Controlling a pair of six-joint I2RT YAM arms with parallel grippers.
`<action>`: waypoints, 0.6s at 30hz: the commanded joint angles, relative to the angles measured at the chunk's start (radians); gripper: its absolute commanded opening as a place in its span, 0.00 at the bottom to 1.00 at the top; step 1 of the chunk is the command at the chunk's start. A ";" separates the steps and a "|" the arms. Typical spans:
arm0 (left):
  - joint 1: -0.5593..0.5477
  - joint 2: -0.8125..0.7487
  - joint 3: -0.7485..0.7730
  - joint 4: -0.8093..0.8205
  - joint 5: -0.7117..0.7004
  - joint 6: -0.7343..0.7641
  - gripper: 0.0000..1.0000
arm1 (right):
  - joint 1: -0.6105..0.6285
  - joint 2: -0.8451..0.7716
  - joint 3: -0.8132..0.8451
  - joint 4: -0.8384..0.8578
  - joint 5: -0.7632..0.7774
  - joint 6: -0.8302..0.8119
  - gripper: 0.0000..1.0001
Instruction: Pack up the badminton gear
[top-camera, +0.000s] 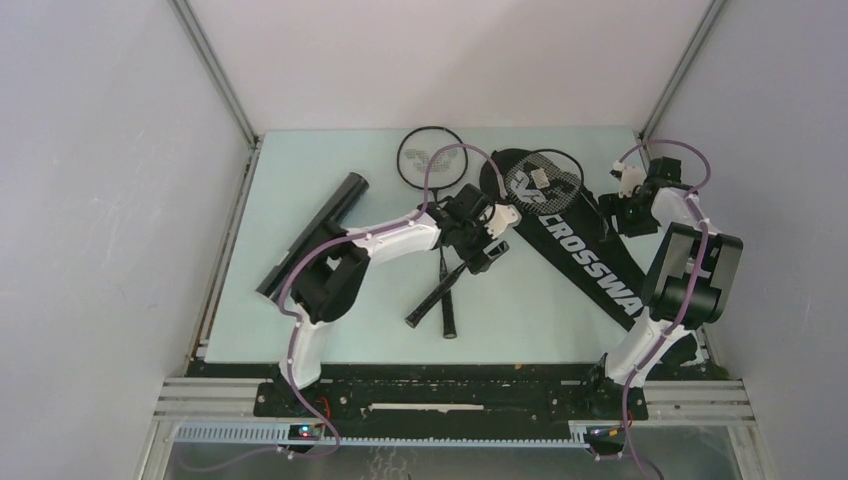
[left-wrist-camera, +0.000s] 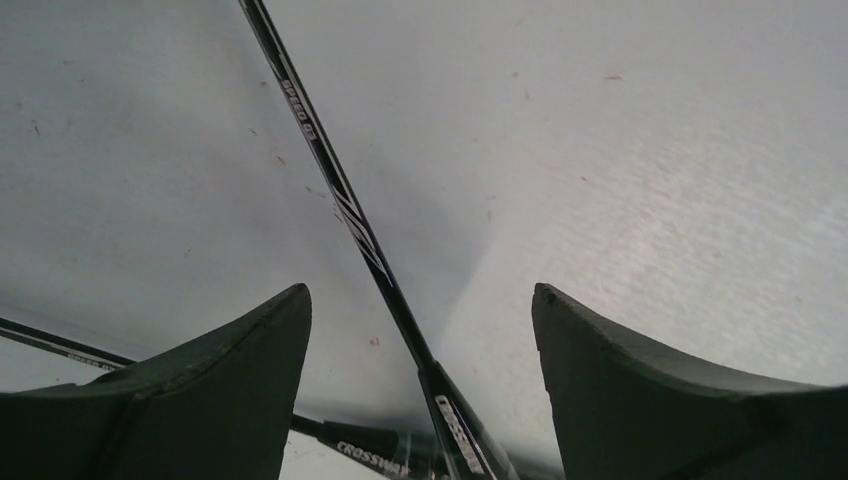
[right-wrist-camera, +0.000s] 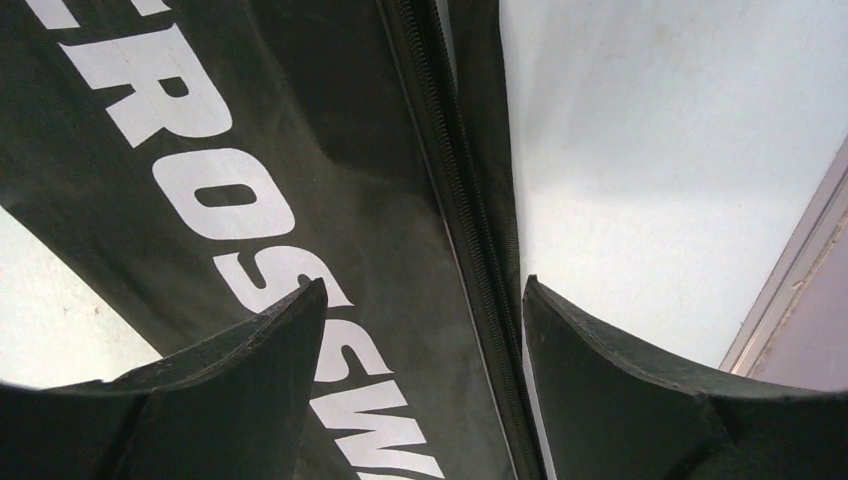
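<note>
Find the tube (top-camera: 330, 210) slanting along the left edge of the surface (top-camera: 540, 330). See one racket (top-camera: 432, 158) with its head at the middle of the far edge, the other racket (top-camera: 545, 178) with its head on the bag (top-camera: 585, 255), handles crossing mid-surface. Trace the bag from the far edge toward the near right corner. Note the left tool (left-wrist-camera: 420, 290) above a racket shaft, the right tool (right-wrist-camera: 424, 283) over the bag's right edge.
</note>
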 joint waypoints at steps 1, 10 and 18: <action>0.001 0.057 0.084 0.003 -0.096 -0.018 0.81 | -0.004 -0.010 0.030 -0.017 -0.043 -0.015 0.80; 0.001 0.124 0.141 0.025 -0.099 -0.074 0.61 | -0.004 -0.039 0.024 -0.043 -0.074 -0.005 0.78; -0.004 0.197 0.252 0.019 -0.076 -0.098 0.48 | -0.005 -0.071 0.004 -0.048 -0.087 -0.004 0.77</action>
